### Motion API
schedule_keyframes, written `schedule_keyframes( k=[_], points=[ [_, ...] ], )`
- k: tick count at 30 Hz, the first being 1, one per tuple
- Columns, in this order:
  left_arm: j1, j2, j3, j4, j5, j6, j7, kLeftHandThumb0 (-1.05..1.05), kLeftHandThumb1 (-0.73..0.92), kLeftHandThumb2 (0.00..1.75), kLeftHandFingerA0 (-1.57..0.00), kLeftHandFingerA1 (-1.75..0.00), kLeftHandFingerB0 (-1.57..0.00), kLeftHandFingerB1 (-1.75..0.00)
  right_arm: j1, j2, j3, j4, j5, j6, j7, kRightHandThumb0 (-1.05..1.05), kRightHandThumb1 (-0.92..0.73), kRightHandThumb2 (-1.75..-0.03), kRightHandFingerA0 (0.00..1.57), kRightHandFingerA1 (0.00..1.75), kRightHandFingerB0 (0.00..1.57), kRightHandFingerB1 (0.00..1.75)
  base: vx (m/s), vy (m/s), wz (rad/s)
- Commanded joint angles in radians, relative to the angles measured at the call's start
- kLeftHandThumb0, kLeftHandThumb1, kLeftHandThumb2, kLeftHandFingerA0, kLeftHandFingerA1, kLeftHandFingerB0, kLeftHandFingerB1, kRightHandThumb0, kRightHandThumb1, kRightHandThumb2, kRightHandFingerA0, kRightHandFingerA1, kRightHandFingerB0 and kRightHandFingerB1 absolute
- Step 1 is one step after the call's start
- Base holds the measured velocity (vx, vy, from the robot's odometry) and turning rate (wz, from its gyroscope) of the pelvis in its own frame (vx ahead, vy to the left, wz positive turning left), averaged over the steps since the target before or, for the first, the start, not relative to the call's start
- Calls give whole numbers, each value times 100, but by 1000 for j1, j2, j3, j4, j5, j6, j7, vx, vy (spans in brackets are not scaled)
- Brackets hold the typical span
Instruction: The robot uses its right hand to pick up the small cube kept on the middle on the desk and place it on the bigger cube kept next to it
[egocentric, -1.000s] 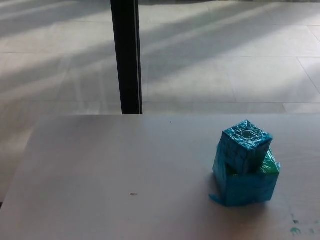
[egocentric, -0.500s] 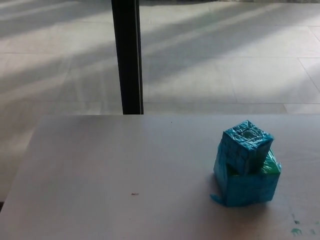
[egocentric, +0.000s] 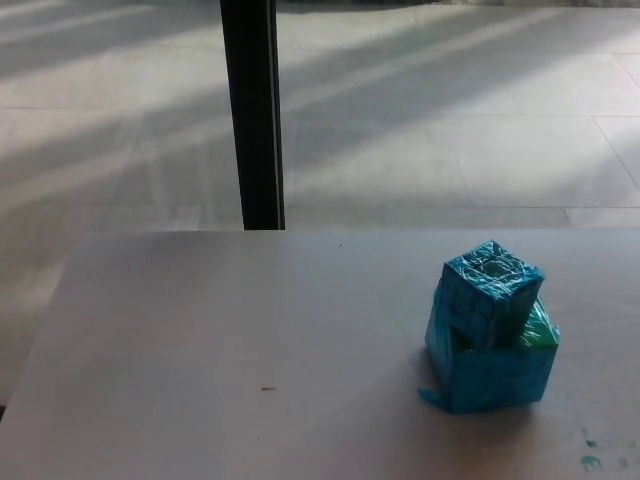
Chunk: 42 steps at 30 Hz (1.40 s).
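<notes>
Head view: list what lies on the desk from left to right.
Small dark speck → bigger cube with the small cube on top → green paint marks near the right edge.

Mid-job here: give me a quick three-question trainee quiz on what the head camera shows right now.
1. True or false: the small cube rests on the bigger cube.
2. How many robot hands are visible? A) none B) one C) two
3. Fill in: behind the desk stands a black ____.

Key: 1 true; 2 A; 3 post.
</notes>
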<state>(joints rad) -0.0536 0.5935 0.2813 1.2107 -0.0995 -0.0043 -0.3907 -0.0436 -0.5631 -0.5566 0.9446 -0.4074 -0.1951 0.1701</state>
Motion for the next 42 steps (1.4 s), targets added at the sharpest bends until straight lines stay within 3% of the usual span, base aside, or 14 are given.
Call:
schedule_keyframes(
  k=[1, 3, 4, 5, 6, 14, 16, 17, 18, 22, 32, 33, 34, 42],
  points=[
    [0, 7, -1, -1, 1, -15, 3, -68, 68, 61, -41, -58, -52, -44, 14, 54, -34, 57, 177, 22, -36, -82, -52, -95, 14, 74, 28, 65, 0, 0, 0],
    [11, 6, 2, -17, 0, -35, 11, -68, 68, 61, -47, -60, -54, -45, 40, 64, -28, 22, 199, 24, -1, -80, -52, -95, 21, 76, 23, 62, 0, 0, 0],
    [12, 6, -9, -29, 10, -33, 15, -70, 57, 101, -46, -68, -46, -58, 43, 60, -21, 15, 202, 32, 5, -79, -51, -94, 21, 77, 21, 62, 0, 0, 0],
    [12, 5, -12, -34, 12, -32, 18, -70, 57, 101, -44, -66, -48, -59, 39, 52, -11, 28, 204, 31, 15, -76, -65, -59, 13, 92, 22, 61, 0, 0, 0],
    [13, 5, -11, -36, 10, -28, 17, -69, 69, 61, -45, -61, -54, -49, 40, 52, -6, 25, 213, 36, 24, -75, -65, -60, 7, 98, 19, 63, 0, 0, 0],
    [32, 4, -29, -28, 27, -40, 15, -70, 70, 61, -41, -60, -51, -47, 81, 44, 73, -15, 261, 40, 56, -80, -62, -58, 18, 98, 15, 69, 0, 0, 0],
    [22, -7, 4, -16, -14, -1, 18, -66, 65, 60, -42, -55, -57, -46, 92, 42, 91, -40, 275, 61, 64, -72, -52, -56, 16, 96, 14, 65, 0, 0, 0],
    [19, -7, 2, -9, -11, -8, 18, -67, 65, 60, -42, -56, -57, -46, 97, 40, 98, -53, 286, 79, 69, -74, -39, -79, 24, 81, 15, 62, 0, 0, 0],
    [21, -7, 2, -6, -9, -11, 16, -68, 66, 60, -40, -54, -56, -44, 103, 38, 107, -61, 289, 84, 66, -70, -50, -55, 20, 95, 15, 63, 0, 0, 0],
    [34, -3, -14, -17, 10, -37, 16, -71, 67, 60, -41, -56, -60, -52, 109, 34, 128, -77, 317, 98, 61, -69, -51, -55, 25, 99, 16, 64, 0, 0, 0],
    [32, -7, -25, -10, 17, -36, 31, -71, 67, 61, -39, -56, -55, -47, 108, 7, 175, -69, 364, 96, 70, -63, -46, -54, 26, 92, 15, 61, 0, 0, 0],
    [37, -7, -24, -15, 13, -43, 23, -70, 68, 61, -37, -55, -56, -46, 107, 5, 178, -65, 370, 89, 74, -68, -37, -76, 38, 88, 15, 60, 0, 0, 0],
    [38, -8, -5, -18, -11, -30, 5, -69, 67, 60, -37, -53, -57, -43, 111, 7, 176, -74, 379, 96, 74, -62, -46, -54, 27, 94, 16, 62, 0, 0, 0],
    [12, -14, 34, -6, -32, 5, 17, -68, 64, 59, -45, -57, -62, -49, 104, 8, 196, -89, 407, 94, 71, -59, -48, -55, 27, 94, 15, 62, 0, 0, 0]
  ],
)
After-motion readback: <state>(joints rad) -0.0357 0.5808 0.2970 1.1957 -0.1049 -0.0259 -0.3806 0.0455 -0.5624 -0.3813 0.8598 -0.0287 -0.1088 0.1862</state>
